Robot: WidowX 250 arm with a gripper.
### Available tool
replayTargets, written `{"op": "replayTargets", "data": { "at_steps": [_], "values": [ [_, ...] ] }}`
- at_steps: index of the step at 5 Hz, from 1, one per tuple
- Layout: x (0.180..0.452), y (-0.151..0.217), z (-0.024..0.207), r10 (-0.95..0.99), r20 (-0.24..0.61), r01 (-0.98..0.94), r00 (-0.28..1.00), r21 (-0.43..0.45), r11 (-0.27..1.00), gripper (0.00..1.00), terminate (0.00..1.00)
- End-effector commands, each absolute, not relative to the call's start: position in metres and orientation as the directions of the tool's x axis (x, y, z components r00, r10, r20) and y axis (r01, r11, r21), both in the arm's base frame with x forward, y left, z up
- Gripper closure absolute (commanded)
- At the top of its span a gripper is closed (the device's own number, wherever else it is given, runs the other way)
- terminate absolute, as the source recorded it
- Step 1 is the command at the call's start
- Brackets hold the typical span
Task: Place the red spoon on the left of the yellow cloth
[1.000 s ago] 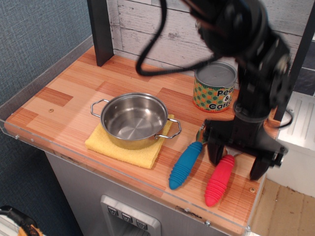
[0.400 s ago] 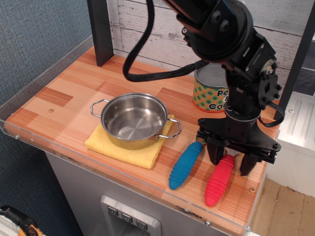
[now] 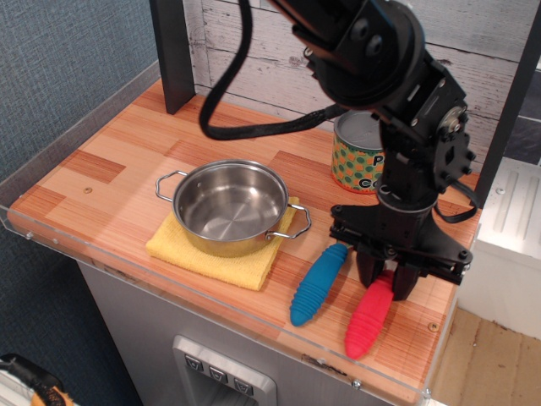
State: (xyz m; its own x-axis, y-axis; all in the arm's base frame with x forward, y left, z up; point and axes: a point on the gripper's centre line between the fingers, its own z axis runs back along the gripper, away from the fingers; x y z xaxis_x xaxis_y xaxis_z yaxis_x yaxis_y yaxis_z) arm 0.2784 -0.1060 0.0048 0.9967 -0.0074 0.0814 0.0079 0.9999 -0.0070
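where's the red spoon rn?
The red spoon lies near the counter's front right corner, just right of the blue-handled fork, its upper end between the jaws of the gripper, well right of the yellow cloth.

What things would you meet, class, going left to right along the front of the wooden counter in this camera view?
yellow cloth with the steel pot on it → blue-handled utensil → red spoon, its upper end between the fingers of the gripper
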Motion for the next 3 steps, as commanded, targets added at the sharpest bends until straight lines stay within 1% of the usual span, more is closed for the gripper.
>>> {"op": "replayTargets", "data": {
  "at_steps": [1,2,3],
  "values": [
    [0.28,-0.086,0.063,0.05,0.197,-0.039,0.979,-0.058,0.998,1.0,0.0],
    [0.275,-0.07,0.082,0.087,0.242,-0.071,0.966,-0.072,0.995,1.0,0.0],
    [0.267,-0.038,0.095,0.089,0.18,-0.086,0.98,-0.023,0.996,1.0,0.0]
  ]
}}
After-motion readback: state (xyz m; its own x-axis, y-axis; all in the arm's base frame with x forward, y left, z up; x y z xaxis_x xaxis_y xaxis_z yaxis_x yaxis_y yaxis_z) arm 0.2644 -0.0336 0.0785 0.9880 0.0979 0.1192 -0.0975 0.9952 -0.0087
